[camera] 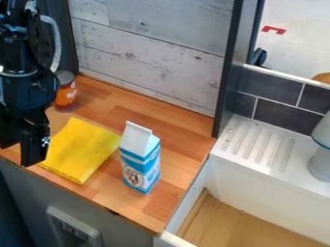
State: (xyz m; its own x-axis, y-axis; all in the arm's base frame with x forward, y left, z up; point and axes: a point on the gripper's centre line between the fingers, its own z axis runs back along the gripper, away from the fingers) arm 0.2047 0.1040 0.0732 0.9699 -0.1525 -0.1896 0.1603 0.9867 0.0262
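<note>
The gripper (19,155) hangs at the left edge of the camera view, open, over the counter's front left part, with nothing seen between its fingers. Just right of it a folded yellow cloth (82,148) lies flat on the wooden counter. A blue and white milk carton (140,166) with a white gabled top stands upright to the right of the cloth, close to its edge. Behind the gripper, near the back wall, stands a jar (66,94) with an orange label and a dark lid, partly covered by the arm.
The wooden counter (174,130) ends at the right by a white sink (277,185) with a ridged drainboard (258,143). A white and grey object (321,161) stands at the sink's right. Whitewashed boards (151,53) and a dark upright post (228,67) border the back.
</note>
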